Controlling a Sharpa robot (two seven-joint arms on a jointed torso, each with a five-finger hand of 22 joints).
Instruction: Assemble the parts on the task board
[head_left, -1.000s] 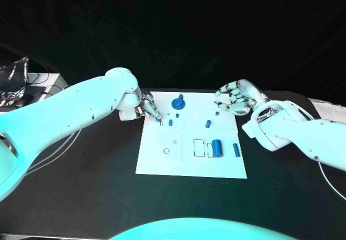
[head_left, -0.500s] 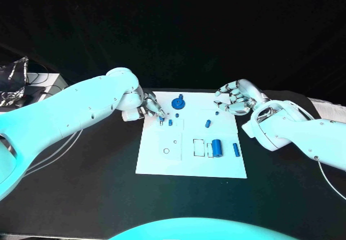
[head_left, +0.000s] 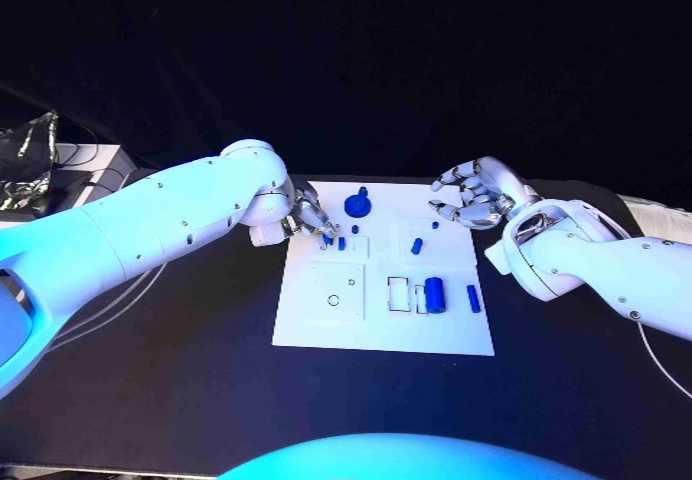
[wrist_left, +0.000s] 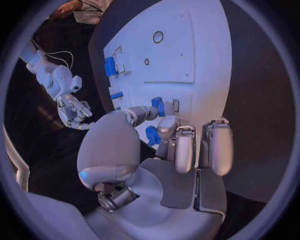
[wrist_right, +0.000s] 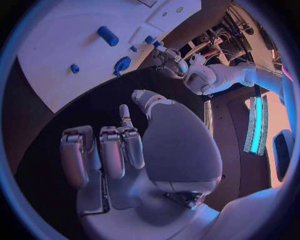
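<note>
My left hand (head_left: 303, 219) sits at the task board's (head_left: 378, 335) ten o'clock corner, fingers narrowed around a small blue part (wrist_left: 159, 106). I should lower it straight and release gently. The board is a flat white plate mid-table. At two o'clock, my right hand (head_left: 473, 196) hovers curled, holding nothing.

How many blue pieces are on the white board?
7: a round one at the far edge, two small pegs beside the left hand, two middle pegs, a thick cylinder and a slim rod nearest the robot. The left hand's fingers may hide another.
</note>
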